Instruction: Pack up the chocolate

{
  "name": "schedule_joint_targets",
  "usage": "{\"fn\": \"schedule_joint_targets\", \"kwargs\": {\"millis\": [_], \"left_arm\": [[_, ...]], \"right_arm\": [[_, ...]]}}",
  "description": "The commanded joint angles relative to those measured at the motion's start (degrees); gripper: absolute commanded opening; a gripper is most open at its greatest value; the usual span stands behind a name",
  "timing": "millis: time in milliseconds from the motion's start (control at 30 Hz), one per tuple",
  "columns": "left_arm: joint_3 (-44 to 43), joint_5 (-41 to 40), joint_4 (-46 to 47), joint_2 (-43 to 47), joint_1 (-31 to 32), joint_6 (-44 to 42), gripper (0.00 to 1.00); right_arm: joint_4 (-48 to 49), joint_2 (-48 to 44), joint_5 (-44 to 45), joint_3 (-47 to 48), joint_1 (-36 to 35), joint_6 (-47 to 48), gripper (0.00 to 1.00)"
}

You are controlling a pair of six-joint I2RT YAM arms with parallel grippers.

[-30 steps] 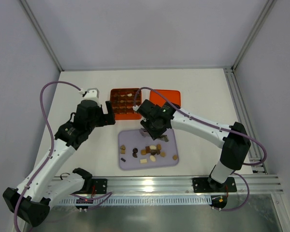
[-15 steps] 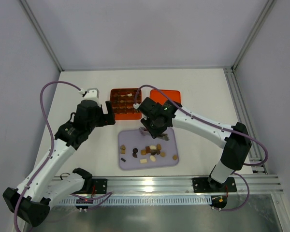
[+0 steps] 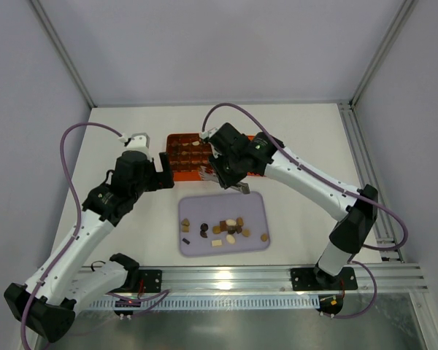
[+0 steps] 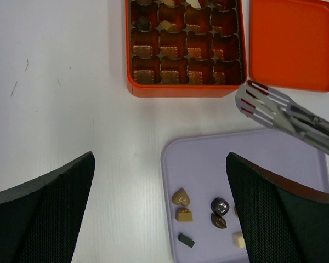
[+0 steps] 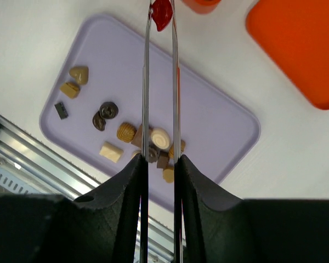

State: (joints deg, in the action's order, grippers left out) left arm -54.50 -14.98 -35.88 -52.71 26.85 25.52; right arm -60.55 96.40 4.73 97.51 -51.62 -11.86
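Within the last second the right end effector [image 5: 160, 16] moves off the lilac tray [image 5: 219, 109] to the near right corner of the orange box [image 4: 183, 90]. Its thin fingers are closed to a narrow gap, clamping the red chocolate [image 5: 162, 13]. Judged status: pick complete, placement in a cell pending. The remaining chocolate pieces [image 3: 230, 227] lie on the tray. The left end effector [image 4: 159, 164] hangs wide open and empty over the counter [image 4: 60, 82].
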Motion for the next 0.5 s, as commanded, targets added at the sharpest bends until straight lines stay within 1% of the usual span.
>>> {"fn": "schedule_joint_targets", "kwargs": {"millis": [0, 233, 467], "left_arm": [[0.2, -0.4, 1.5, 1.3, -0.4, 0.4, 1.0], [0.3, -0.2, 1.5, 1.2, -0.4, 0.4, 0.99], [0.2, -0.3, 1.4, 1.4, -0.4, 0.4, 1.0]], "right_arm": [[1.8, 2.7, -0.2, 5.7, 1.5, 1.2, 0.33], [5.3, 10.9, 0.5, 16.0, 4.5, 1.5, 0.34], [7.8, 19.3, 1.0, 22.5, 6.5, 1.4, 0.34]]}}
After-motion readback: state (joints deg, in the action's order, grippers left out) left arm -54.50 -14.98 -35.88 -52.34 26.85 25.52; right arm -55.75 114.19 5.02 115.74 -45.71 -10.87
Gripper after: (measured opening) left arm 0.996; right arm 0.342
